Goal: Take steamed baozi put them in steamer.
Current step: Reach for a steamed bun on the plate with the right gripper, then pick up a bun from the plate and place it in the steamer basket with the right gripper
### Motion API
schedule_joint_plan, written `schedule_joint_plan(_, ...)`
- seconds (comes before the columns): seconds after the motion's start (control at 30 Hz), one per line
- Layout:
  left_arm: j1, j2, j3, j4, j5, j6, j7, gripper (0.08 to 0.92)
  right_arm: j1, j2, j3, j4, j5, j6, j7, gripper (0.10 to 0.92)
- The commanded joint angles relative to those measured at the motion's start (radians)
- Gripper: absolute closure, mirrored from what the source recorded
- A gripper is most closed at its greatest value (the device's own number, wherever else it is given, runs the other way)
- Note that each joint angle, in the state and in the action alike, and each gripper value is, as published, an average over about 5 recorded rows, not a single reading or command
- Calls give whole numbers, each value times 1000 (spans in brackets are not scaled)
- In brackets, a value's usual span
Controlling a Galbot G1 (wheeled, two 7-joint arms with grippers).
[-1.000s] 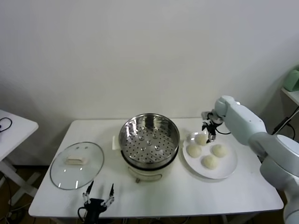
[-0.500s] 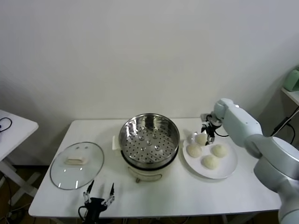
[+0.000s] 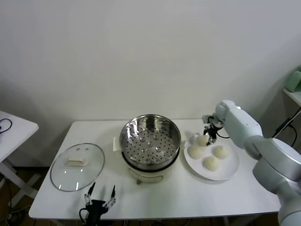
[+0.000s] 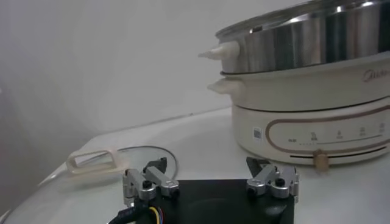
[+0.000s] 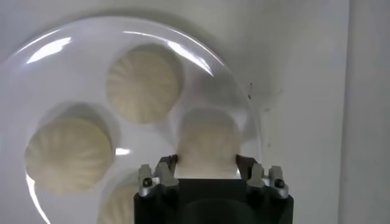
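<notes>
Looking through the right wrist camera, I see my right gripper [image 5: 207, 163] down on the white plate [image 5: 244, 103], its fingertips pressed against either side of the nearest baozi [image 5: 207, 143], so it is grasping that bun. From the head camera this is the bun at the plate's far edge, second closest to the steamer [image 3: 150, 141]; the other three baozi [image 3: 211, 163] sit around it on the plate. The steamer stands at the middle of the surface [image 3: 197, 197], perforated tray bare. A glass lid [image 3: 77, 165] lies on the surface on the steamer's other side. My left gripper [image 3: 99, 198] hangs at the surface's near edge, fingers spread apart, holding nothing.
</notes>
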Motion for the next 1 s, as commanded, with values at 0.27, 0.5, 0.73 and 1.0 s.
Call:
schedule_joint_plan(0.27,16,-3,-11,-18,4,-1,-3,177,262,-160,-397,321,339,43,-20,422)
schedule_joint_plan(0.5,15,-10,-10,-21,10,0,-5,177,523,-215,-589,589,613,67,-47,423)
schedule_joint_plan(0.73,13,-14,-5,-10,20,-9,-10,177,702,-184,-729,787,771,227,-77,432)
schedule_joint_plan(1.0,3,-18,-7,1,25,-15,-15,177,741,-5,-810,829,614,484,-22,431)
